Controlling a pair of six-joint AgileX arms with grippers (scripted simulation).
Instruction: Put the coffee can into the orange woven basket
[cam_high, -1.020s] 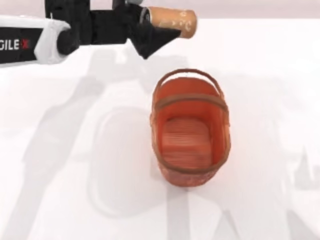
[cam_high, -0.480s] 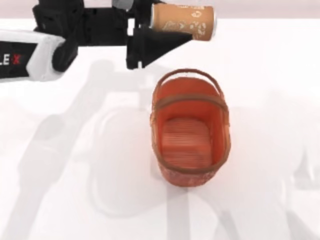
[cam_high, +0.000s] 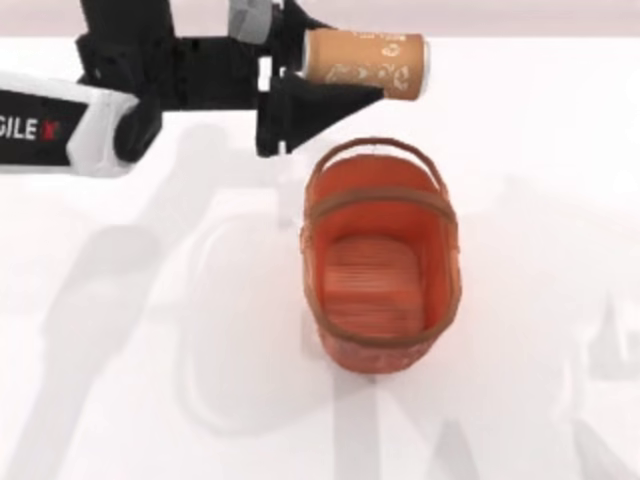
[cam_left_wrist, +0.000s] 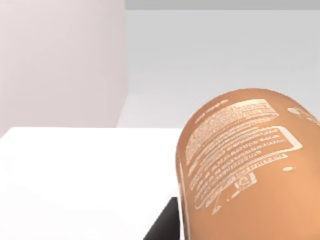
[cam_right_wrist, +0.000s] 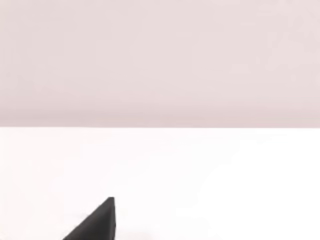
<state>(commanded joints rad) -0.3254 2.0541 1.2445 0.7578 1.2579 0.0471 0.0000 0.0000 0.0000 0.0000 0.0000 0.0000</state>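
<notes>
The left gripper (cam_high: 320, 75) pinches the coffee can (cam_high: 365, 65) sideways, aloft beyond the orange woven basket (cam_high: 380, 255); next, I reckon, carry it over the opening and let go.

This is a rendered test scene, not a lived-in room: a plain white tabletop (cam_high: 540, 150) with no grain or marks, carrying only soft grey shadows. Behind it stands a bare, pale pinkish wall (cam_right_wrist: 160, 60), and the left wrist view shows a flat grey backdrop (cam_left_wrist: 225, 50) meeting that wall at a clean corner. The only furnishings are a white and black AgileX arm (cam_high: 60, 130), a can (cam_high: 365, 62) and a basket (cam_high: 380, 345).
</notes>
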